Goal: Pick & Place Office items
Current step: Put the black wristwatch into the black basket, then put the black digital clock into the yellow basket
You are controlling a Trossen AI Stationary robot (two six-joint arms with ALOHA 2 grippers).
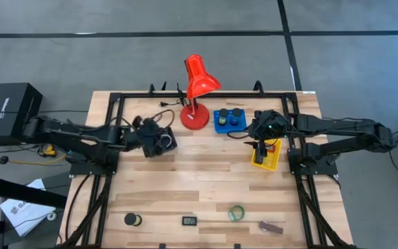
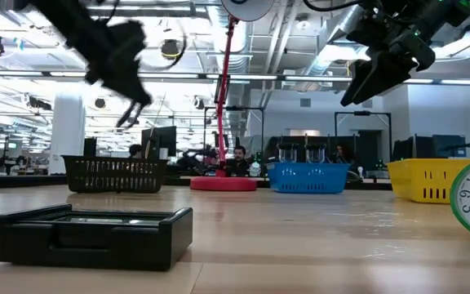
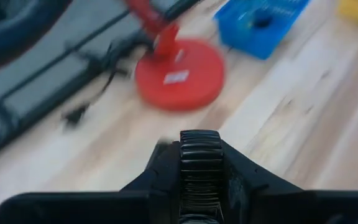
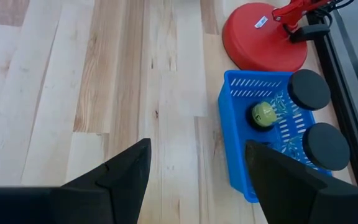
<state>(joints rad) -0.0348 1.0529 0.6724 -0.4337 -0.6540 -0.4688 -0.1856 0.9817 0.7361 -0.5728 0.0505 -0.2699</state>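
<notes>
My left gripper (image 3: 199, 180) was nearly closed with nothing in it, in the air above the back left part of the table (image 1: 206, 187), near the black tray (image 2: 114, 172) and short of the red lamp's base (image 3: 179, 73). My right gripper (image 4: 194, 165) hung with its fingers spread wide and nothing between them, over the boards between the blue tray (image 4: 241, 149) and the yellow tray (image 1: 267, 158). In the blue tray I saw two black rolls (image 4: 309, 88) and a small green ring (image 4: 263, 114). Along the front edge lay the rest: a black roll with a yellow-green ring (image 1: 133, 220) at the left, a small black oblong (image 1: 189, 221) in the middle, a green tape ring (image 1: 236, 213) and a maroon oblong (image 1: 271, 227) at the right.
</notes>
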